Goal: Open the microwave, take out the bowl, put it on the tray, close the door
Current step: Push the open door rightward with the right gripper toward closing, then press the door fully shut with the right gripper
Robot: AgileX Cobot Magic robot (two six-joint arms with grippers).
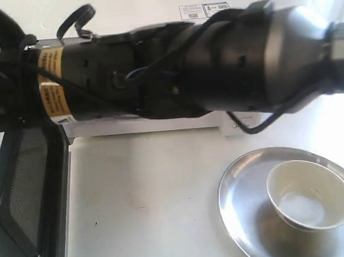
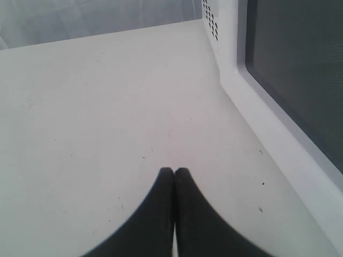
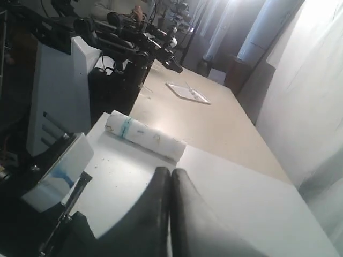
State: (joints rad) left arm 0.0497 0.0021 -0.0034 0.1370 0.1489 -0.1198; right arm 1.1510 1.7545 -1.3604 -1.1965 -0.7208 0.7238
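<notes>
The cream-white bowl [image 1: 310,201] sits upright inside the steel tray [image 1: 243,200] at the front right of the white table. The white microwave [image 1: 204,10] stands at the back, mostly hidden by a black arm [image 1: 173,69] stretched across it from right to left. Its door [image 1: 28,193] hangs open at the left, dark window facing inward. My left gripper [image 2: 174,171] is shut and empty, low over the table beside the door's white frame and dark window [image 2: 295,75]. My right gripper [image 3: 171,172] is shut and empty over a white surface. Neither gripper's tip shows in the exterior view.
In the right wrist view a white paper roll [image 3: 144,136] lies just beyond the fingertips, with a beige table [image 3: 214,123] and dark equipment [image 3: 134,37] behind it. Bare white tabletop [image 1: 147,196] lies between the open door and the tray.
</notes>
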